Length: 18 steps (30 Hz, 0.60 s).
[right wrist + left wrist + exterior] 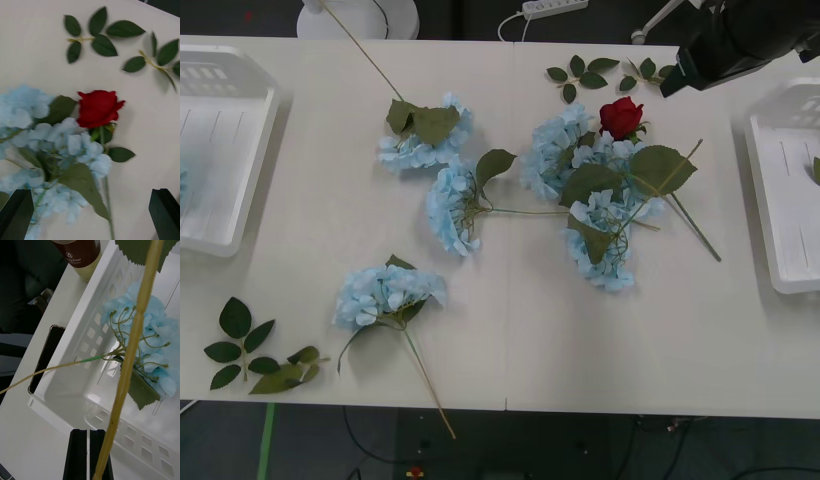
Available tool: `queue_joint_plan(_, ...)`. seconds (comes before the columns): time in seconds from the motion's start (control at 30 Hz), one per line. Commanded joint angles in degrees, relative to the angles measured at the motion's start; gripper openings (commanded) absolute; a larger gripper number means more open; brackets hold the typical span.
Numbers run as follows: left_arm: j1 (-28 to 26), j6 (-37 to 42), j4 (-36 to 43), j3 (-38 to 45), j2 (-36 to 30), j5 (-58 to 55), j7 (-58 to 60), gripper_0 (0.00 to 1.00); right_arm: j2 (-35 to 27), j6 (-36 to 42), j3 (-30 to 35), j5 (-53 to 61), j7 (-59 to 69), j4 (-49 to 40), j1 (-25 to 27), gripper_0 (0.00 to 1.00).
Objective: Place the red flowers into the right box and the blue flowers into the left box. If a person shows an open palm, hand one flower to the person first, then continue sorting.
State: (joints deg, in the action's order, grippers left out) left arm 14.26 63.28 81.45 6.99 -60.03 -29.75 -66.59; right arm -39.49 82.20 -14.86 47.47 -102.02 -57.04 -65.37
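Broadly, white table [510,340] spread with flowers, both baskets cut off at the frame edges. Left box [225,150] at the left edge, right box [780,200] at the right edge, each only partly in the front view; a sliver of blue just inside the left box at the frame edge, a scrap of green inside the right box, too small to identify.

Blue flowers [385,293] lying loose mid-table: 5 or so pale fluffy clusters, 1 apart near the front edge, 2 left of centre, the rest heaped right of centre with stems crossing, exact count in the heap hard to make out. Another blue cluster [150,333] lying inside the left box in the left wrist view, stem trailing over the wall; a second thick stem crossing in front of it, its top cut off.

1 red flower [621,117] at the far edge of the heap, head touching blue petals, stem only partly covered.

Right gripper [90,213] hovering above the rose, black fingers well apart, nothing between them. Right arm dark at the top right of the front view, fingers hidden there.

Left gripper [88,453] above the left box, fingers pressed together; thick stem passing just beside them, grip on it unclear.

Loose leaf sprigs [255,355] at near left and far centre.
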Motion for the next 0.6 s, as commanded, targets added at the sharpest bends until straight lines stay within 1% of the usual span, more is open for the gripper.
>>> queue_joint_plan(0.03,-0.99,-0.88,-0.33,0.66,-3.08,-0.22,-3.64,0.01,-2.52,-2.4,-1.93,-7.04,-7.84,3.08,-3.01,0.91)
queue_joint_plan(0.1,-0.99,-0.88,-0.24,0.66,-3.08,-0.22,-3.9,0.04,-1.91,-3.89,-3.43,-9.24,-10.48,5.28,-3.01,0.9)
queue_joint_plan(0.13,-0.99,-0.88,-0.24,0.57,-3.08,-0.22,-4.08,0.07,-1.38,-4.77,-3.95,-9.94,-11.54,6.42,-2.92,0.91)
queue_joint_plan(0.2,-0.99,-1.41,-0.33,0.66,-3.08,-0.22,-4.43,0.22,-0.5,-7.06,-5.1,-10.47,-13.29,8.79,-2.83,0.91)
queue_joint_plan(0.23,-0.99,-2.11,-0.24,0.66,-3.08,-0.31,-4.69,0.39,0.03,-9.08,-5.89,-11.08,-14.61,10.72,-2.74,0.91)
queue_joint_plan(0.33,-1.34,-3.25,-0.33,0.66,-3.08,-0.22,-5.05,0.64,1.17,-12.16,-7.82,-11.08,-17.16,14.94,-2.48,0.91)
queue_joint_plan(0.37,-1.69,-3.69,-0.15,0.66,-3.08,-0.22,-5.13,0.69,1.52,-13.3,-8.44,-10.73,-18.13,16.35,-2.21,0.91)
queue_joint_plan(0.47,-3.18,-6.33,1.17,0.66,-3.08,-0.22,-5.31,0.81,3.01,-16.9,-9.67,-8.53,-19.89,19.78,-1.07,0.9)
queue_joint_plan(0.53,-4.94,-7.91,2.66,1.19,-3.08,-0.31,-5.13,0.88,4.16,-18.66,-9.67,-7.39,-19.89,20.57,0.07,0.9)
queue_joint_plan(0.6,-6.7,-8.53,4.51,2.24,-2.81,-0.57,-5.05,0.92,5.21,-19.71,-9.67,-7.21,-19.62,20.57,1.04,0.9)
